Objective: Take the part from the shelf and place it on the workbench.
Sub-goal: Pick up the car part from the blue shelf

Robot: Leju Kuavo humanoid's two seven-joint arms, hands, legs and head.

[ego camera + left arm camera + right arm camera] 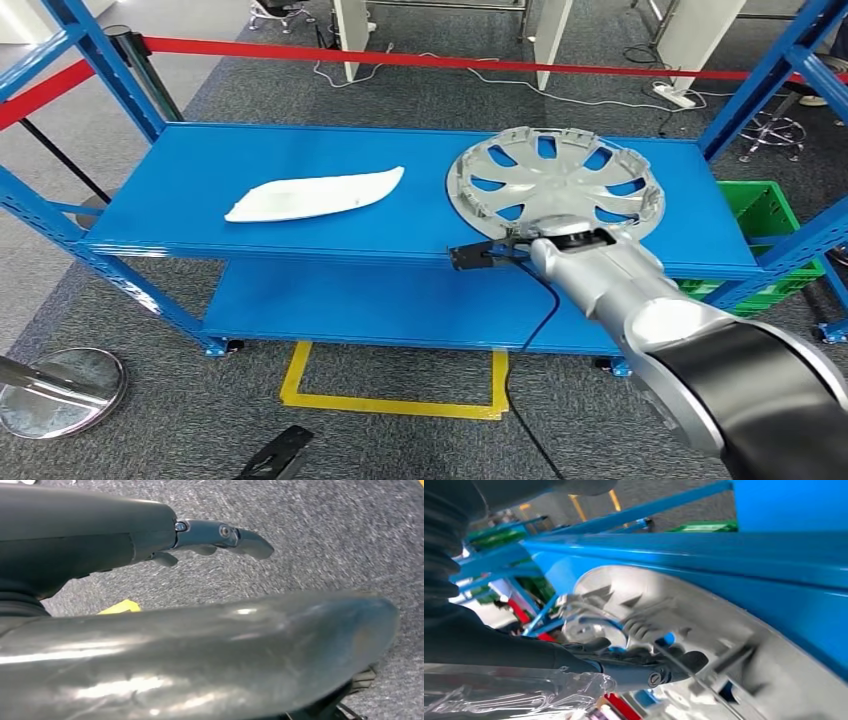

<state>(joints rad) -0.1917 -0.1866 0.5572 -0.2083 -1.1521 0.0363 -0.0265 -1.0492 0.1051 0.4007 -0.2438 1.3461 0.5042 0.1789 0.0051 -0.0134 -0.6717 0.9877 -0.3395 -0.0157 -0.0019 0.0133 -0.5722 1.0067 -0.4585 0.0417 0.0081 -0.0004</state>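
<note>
A silver wheel cover point(555, 180) lies flat on the right half of the blue shelf's top board point(200, 170), its near rim at the front edge. My right arm reaches up to that rim, and my right hand point(572, 236) sits against it. In the right wrist view the dark fingers point(649, 672) lie stretched across the cover's ribbed inner side point(734, 645); the thumb is hidden, so I cannot tell whether it grips. My left hand point(220, 535) hangs over the grey carpet with its fingers loosely apart, holding nothing.
A white curved part point(315, 195) lies on the left of the same board. A lower blue board point(380, 300) sits beneath. A green crate point(775, 215) stands right of the shelf, a stanchion base point(60, 392) at the left, and a yellow floor marking point(400, 400) lies in front.
</note>
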